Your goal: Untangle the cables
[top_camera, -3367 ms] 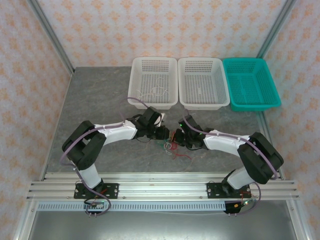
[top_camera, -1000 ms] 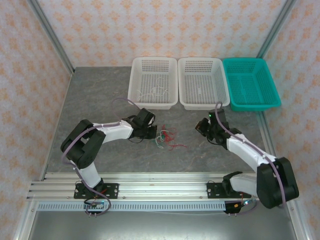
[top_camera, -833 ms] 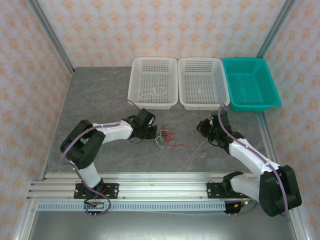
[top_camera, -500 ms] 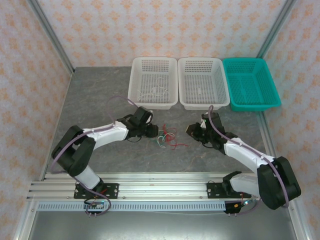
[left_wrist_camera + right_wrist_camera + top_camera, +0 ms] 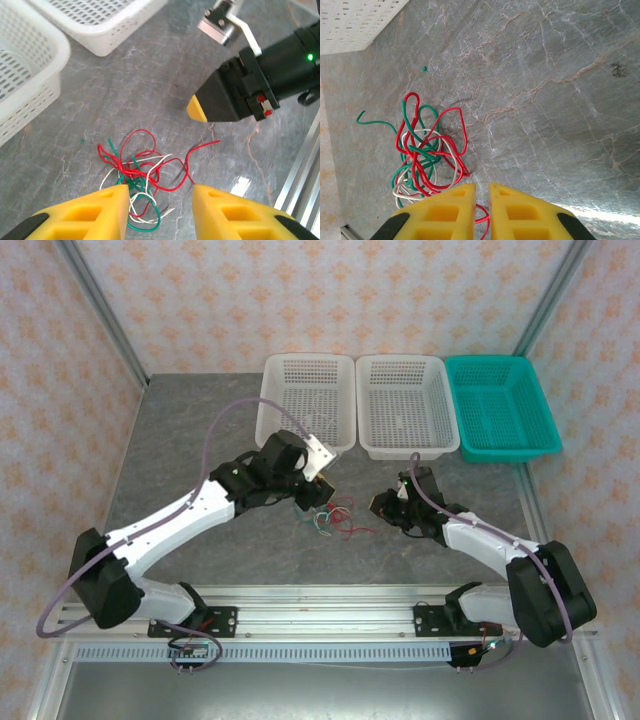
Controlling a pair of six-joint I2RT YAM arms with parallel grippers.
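Note:
The cables (image 5: 335, 518) lie as one tangled bundle of thin red, teal-green and white wires on the grey table (image 5: 200, 440), between the two arms. My left gripper (image 5: 320, 488) hangs above the bundle's far left side. In the left wrist view its yellow fingers are open, with the cables (image 5: 135, 167) on the table beyond the left gripper (image 5: 160, 200) and nothing held. My right gripper (image 5: 383, 503) is just right of the bundle. Its jaws (image 5: 482, 200) stand a narrow slit apart and grip nothing. The cables (image 5: 422, 155) lie to their left, and one red loop runs under the fingertips.
Two white baskets (image 5: 308, 359) (image 5: 400, 359) and a teal basket (image 5: 500, 360) stand in a row at the back. Faint pale strands (image 5: 303, 426) lie in the left white one. The right gripper (image 5: 197, 109) shows close by in the left wrist view.
The left arm has reached forward and risen, and its gripper has opened above the bundle. The right gripper has moved a little right, away from the cables, and parted slightly.

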